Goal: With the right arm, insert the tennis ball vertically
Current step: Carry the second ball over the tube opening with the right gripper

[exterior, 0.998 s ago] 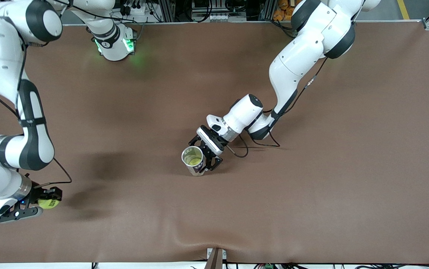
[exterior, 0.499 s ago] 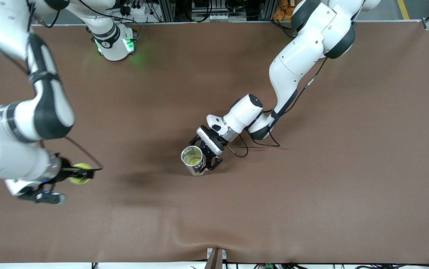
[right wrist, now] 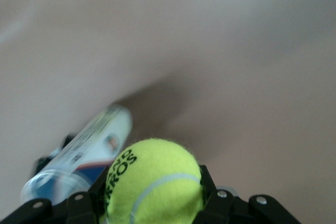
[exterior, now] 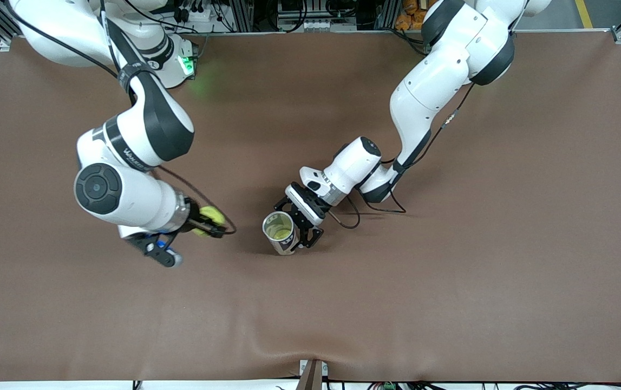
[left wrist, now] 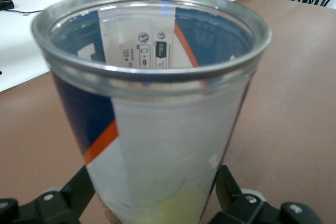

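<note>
brown table mat [exterior: 505, 271] — cluttered racks [exterior: 310, 13] along one edge

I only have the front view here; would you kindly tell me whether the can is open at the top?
Observer: Yes, the left wrist view shows the can with an open rim and no lid.
Operator: Thank you. Is anything already inside it?
Observer: Something yellow-green shows through the clear wall low down; I cannot tell what it is.
Operator: And is the ball held firmly?
Observer: In the right wrist view the right gripper has its fingers on both sides of the tennis ball.
Operator: Is the can steadied?
Observer: The left gripper is open around its lower part.
</note>
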